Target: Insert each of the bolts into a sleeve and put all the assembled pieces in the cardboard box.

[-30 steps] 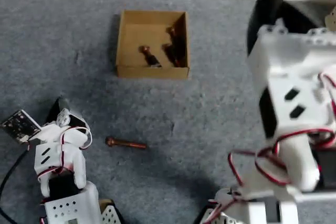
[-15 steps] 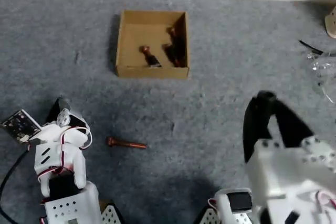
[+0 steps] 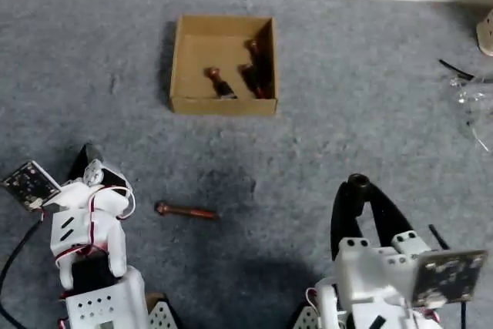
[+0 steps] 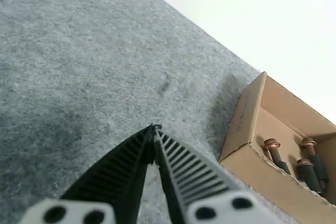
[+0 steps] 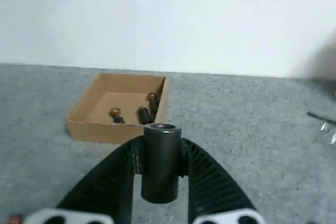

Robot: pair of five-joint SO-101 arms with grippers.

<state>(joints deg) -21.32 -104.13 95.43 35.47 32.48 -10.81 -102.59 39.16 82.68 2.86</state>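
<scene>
Right gripper (image 5: 159, 151) clamps 1 black sleeve (image 5: 159, 171); left gripper (image 4: 155, 130) has its tips touching. From the sleeve, 1 bolt (image 3: 185, 210) lies at 9 o'clock and the cardboard box (image 3: 223, 105) at 11, with open carpet (image 3: 308, 152) between.

This looks like a small robotics lab or a maker's workbench. A grey felt-like mat (image 3: 331, 98) covers the table up to a plain white wall (image 5: 168, 24) on the far side. Two little arms of white printed plastic, the left arm (image 3: 85, 236) and the right arm (image 3: 377, 283), stand at the near edge. Red wiring (image 3: 92, 217) runs bare along them. A circuit board (image 3: 29, 184) (no housing over it) sits on the left arm and a second board (image 3: 449, 275) on the right. Loose wires (image 3: 462, 75) lie at the far right.
</scene>
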